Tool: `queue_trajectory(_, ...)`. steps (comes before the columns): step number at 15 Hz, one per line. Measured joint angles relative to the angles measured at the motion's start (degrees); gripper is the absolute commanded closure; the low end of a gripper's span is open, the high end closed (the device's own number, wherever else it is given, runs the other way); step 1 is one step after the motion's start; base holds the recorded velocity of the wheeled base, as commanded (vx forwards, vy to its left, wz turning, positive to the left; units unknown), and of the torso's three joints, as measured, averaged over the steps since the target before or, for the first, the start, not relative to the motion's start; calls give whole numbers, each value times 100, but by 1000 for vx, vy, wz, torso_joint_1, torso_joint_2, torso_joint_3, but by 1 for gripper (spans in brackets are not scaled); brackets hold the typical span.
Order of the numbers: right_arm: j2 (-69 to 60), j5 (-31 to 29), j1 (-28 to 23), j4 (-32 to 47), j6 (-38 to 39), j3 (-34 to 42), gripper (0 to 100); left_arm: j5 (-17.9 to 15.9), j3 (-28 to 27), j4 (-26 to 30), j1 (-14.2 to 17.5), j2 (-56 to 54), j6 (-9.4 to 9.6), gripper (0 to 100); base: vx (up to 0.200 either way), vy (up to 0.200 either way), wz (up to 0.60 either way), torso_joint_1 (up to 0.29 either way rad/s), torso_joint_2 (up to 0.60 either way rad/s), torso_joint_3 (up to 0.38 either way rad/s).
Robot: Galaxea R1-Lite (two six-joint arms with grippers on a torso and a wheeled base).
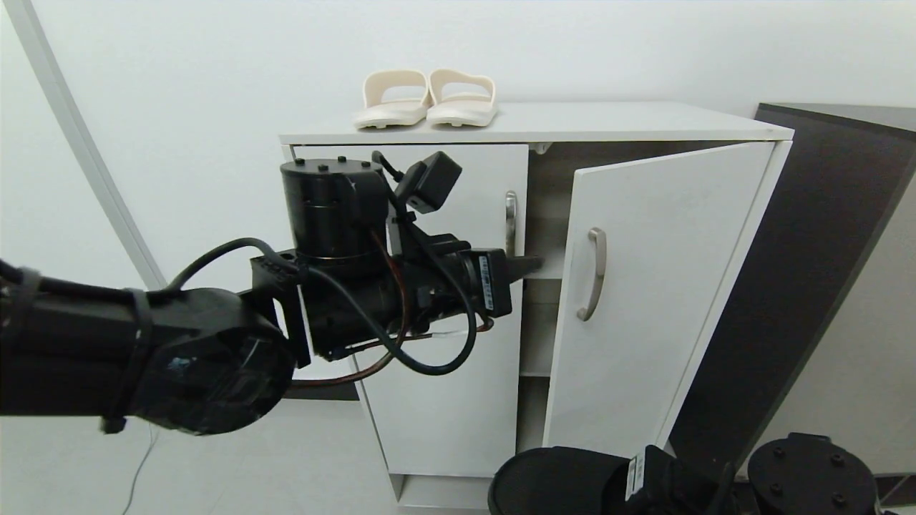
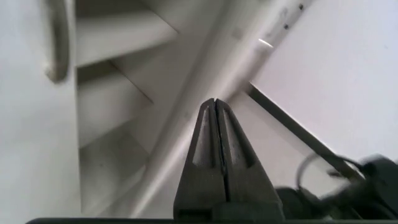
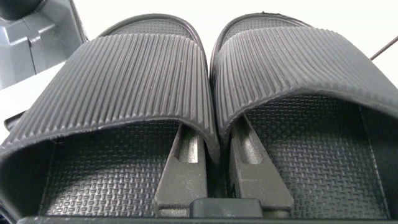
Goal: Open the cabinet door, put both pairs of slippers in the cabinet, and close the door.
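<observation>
A cream pair of slippers (image 1: 426, 100) sits on top of the white cabinet (image 1: 644, 127). The cabinet's right door (image 1: 644, 300) stands partly open, and the left door (image 1: 444, 400) is closed. My left gripper (image 1: 533, 263) is shut and empty, with its tip in the gap between the doors, just beside the left door's handle (image 1: 510, 223). In the left wrist view the closed fingers (image 2: 208, 143) point to the right of the shelves (image 2: 118, 37) inside. My right gripper (image 3: 217, 168) is low in front of the cabinet, shut on the black pair of slippers (image 1: 551, 479), pinching their adjoining straps (image 3: 211, 81).
A dark piece of furniture stands beside the cabinet's right side. The open door carries a curved metal handle (image 1: 594, 273). White wall stands behind and to the left of the cabinet.
</observation>
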Motion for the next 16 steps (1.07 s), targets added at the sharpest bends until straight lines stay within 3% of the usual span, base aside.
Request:
queue_trajectory(5, 17, 0, -5, 2, -18, 11, 100, 46, -1031, -94, 133, 926, -162, 100, 0, 0, 0, 0, 0, 0)
queue_trajectory(8, 28, -5, 0, 9, -24, 11, 100, 46, -1320, -116, 140, 1321, -208, 100, 0, 0, 0, 0, 0, 0)
queue_trajectory(13, 85, -5, 107, 16, -101, 71, 100, 200, -1323, -193, 91, 1527, -219, 100, -160, 0, 0, 4, 4, 3)
queue_trajectory(16, 118, 6, 174, 0, -106, 158, 100, 218, -785, -939, -352, 1436, -208, 100, -200, 0, 0, -2, 4, 4)
